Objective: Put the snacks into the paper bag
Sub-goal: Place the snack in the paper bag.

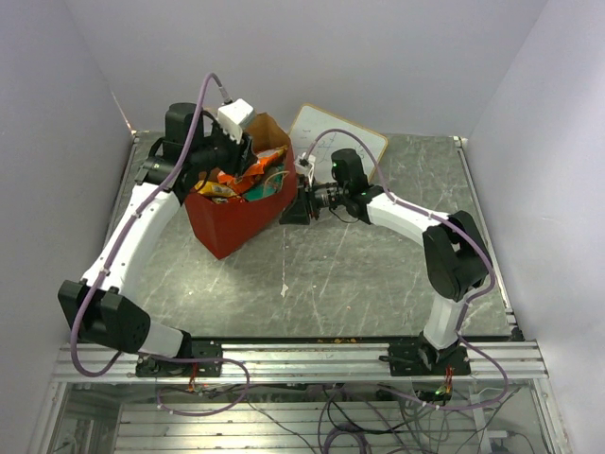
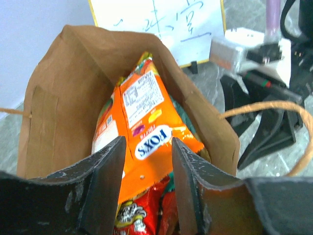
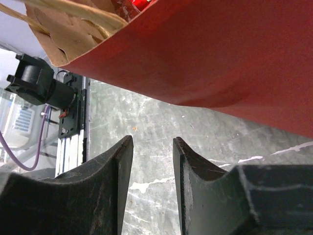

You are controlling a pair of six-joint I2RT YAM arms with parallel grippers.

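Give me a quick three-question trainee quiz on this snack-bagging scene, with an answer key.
1. True or false: the right gripper is holding a snack.
2. In the left wrist view, what sits just beyond the paper bag? A) white writing board B) metal bowl C) water bottle
3. Fill in: the snack packet under the left gripper is mostly ____.
Key: 1 false, its jaws are apart and empty; 2 A; 3 orange.
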